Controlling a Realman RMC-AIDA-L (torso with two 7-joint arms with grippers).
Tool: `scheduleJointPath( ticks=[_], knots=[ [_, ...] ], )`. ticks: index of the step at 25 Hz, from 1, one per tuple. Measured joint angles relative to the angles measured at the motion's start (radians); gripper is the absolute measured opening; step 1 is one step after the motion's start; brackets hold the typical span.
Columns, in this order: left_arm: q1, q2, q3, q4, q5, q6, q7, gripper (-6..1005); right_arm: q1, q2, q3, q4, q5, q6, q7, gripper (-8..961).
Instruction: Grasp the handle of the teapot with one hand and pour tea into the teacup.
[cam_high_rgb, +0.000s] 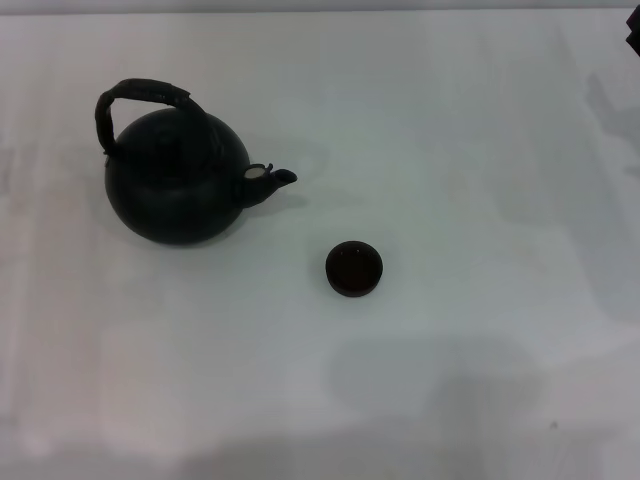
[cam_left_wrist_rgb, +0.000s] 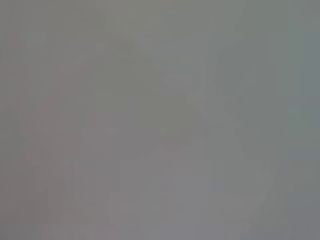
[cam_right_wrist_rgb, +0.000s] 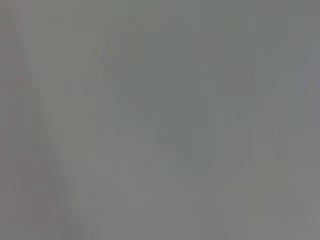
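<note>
Two task items are seen: teapot (cam_high_rgb: 178, 180) upper left of the frame, teacup (cam_high_rgb: 354, 269) near centre; handle (cam_high_rgb: 143, 98) should be gripped mid-arch; neither gripper is seen, jaw state cannot be told

No readable text, labels, brands or numbers in any view. teapot (cam_high_rgb: 178, 185) and teacup (cam_high_rgb: 354, 269) are plain dark, unmarked. counter (cam_high_rgb: 480, 150) is plain white, no markings. Both wrist views show only flat grey, nothing legible.
</note>
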Motion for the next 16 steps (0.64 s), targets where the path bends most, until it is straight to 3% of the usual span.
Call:
scheduleJointPath(
  ticks=[16],
  knots=[
    [-0.022, 0.000, 0.001, 0.003, -0.007, -0.007, -0.065, 879, -0.007, 0.003, 0.015, 0.005, 0.001, -0.013, 0.001, 844]
  ],
)
